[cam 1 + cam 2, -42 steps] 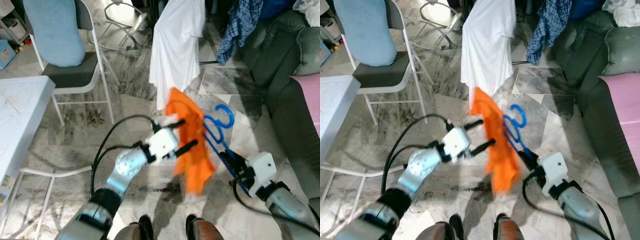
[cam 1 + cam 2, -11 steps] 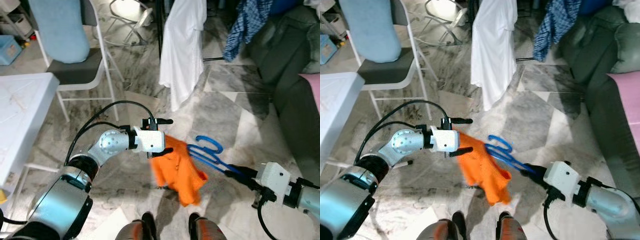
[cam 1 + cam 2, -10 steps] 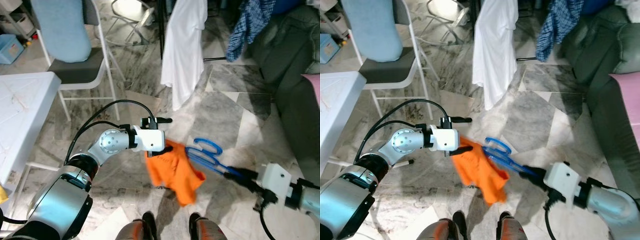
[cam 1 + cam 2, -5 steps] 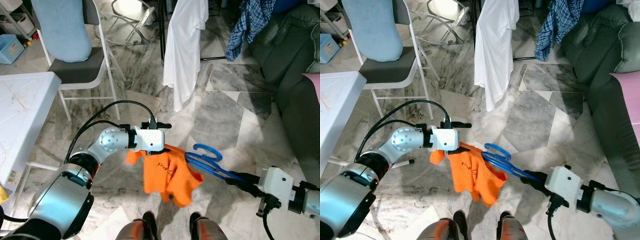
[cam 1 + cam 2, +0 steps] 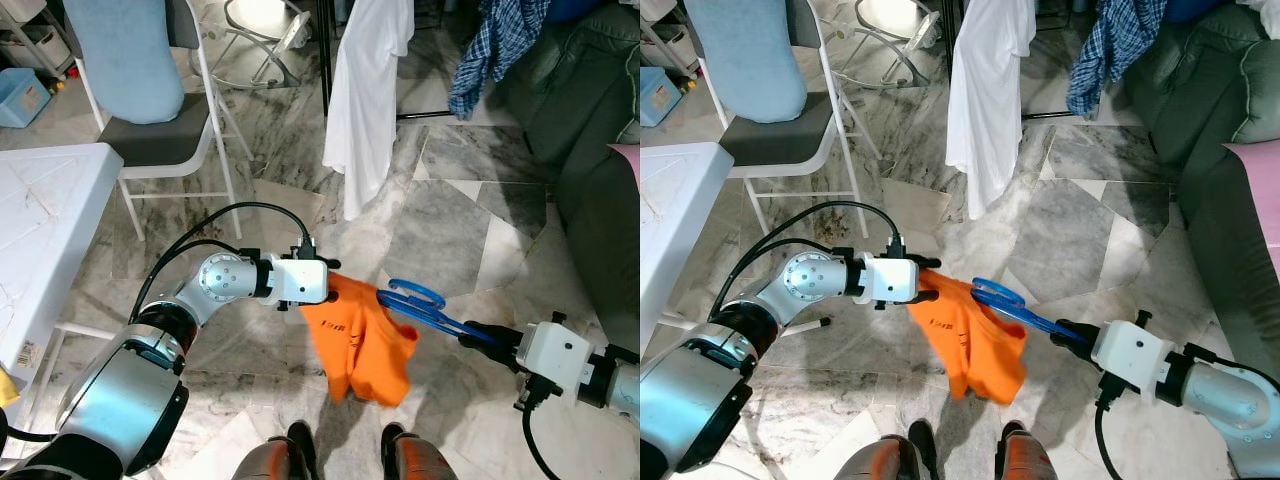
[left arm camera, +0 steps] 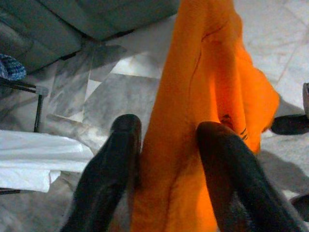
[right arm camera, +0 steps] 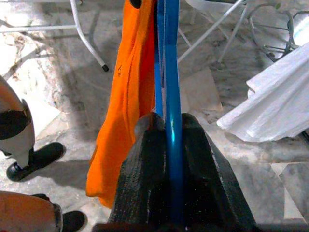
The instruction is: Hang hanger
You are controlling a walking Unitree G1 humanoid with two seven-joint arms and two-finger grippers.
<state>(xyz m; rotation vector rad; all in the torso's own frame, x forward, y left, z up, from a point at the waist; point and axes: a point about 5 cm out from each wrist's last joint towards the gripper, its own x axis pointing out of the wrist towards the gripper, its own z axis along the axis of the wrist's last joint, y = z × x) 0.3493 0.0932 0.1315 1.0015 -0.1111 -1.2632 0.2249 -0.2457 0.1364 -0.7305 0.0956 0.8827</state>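
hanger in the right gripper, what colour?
Blue. The hanger shows best in the right wrist view.

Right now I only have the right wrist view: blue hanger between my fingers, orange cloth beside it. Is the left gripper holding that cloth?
Observer: No. The left gripper has the orange shirt loose between its open fingers.
Operator: Is the shirt on the hanger?
Observer: Partly, I think. The blue hanger runs into the shirt's upper edge, hook sticking out free beside the cloth; I cannot tell how far in it goes.
Operator: Where would I hang it?
Observer: Ahead, a white shirt and a plaid one already hang; the rail itself is out of frame.
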